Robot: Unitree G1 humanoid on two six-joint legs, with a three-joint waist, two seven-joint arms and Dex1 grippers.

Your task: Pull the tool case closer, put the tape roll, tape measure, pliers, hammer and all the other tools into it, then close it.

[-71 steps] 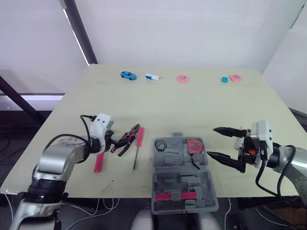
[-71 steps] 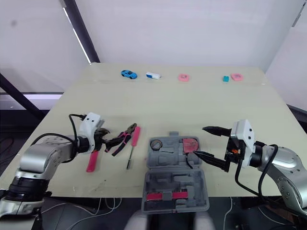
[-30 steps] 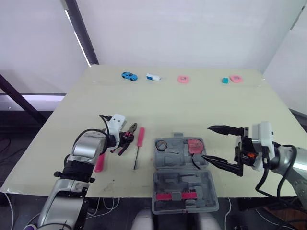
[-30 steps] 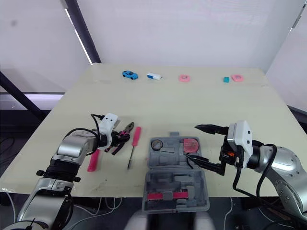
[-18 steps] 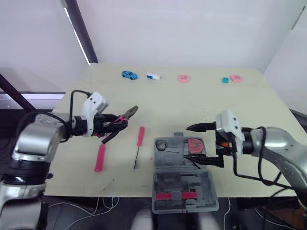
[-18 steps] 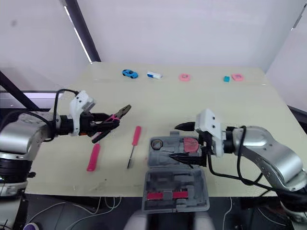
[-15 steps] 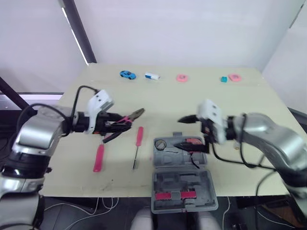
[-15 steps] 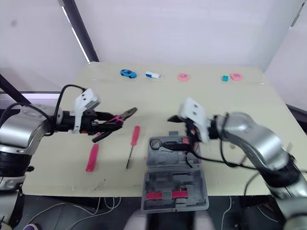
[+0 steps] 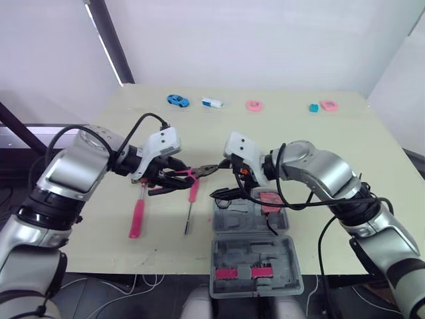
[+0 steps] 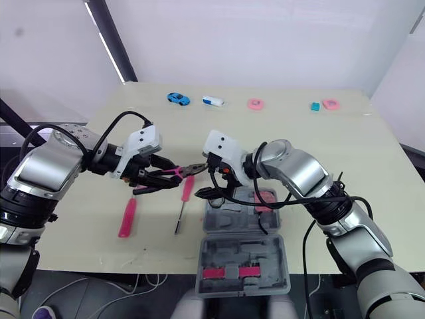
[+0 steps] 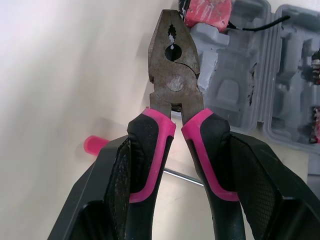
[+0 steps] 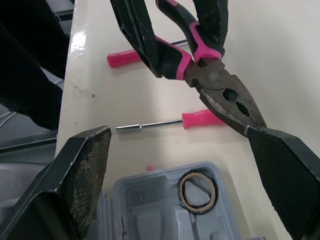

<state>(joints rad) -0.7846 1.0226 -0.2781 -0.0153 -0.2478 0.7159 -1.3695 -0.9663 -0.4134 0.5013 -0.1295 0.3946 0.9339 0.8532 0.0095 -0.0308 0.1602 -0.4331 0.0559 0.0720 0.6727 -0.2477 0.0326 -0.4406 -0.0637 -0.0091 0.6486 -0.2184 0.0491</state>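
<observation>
Pale, matte tabletop meets white walls, and from my place at the table I read its widest bare stretch between the tool case and the 12 o'clock edge, with more at 3 o'clock. One grey moulded-plastic case lies open at 6 o'clock, its front half hanging over the near edge; two pink clips sit in that half. In the back half I count one brown tape roll and one red tape measure.

At 10 o'clock of the case, above the table, the left gripper clamps the one pair of pliers by the black-and-pink handles, ribbed fingers pressed on either side, the dull steel nose pointing toward 3 o'clock. The right gripper hangs over the case's 11 o'clock corner, spread wide and holding nothing; the pliers' nose tip is just beside one of its fingers, contact not clear.

One screwdriver, pink handle and slim metal shaft, lies at 9 o'clock of the case. One pink bar-shaped tool lies farther toward 9 o'clock.

Five small pieces line the 12 o'clock edge: a blue toy car, a white block, a pink ring, a teal cube and a pink piece.
</observation>
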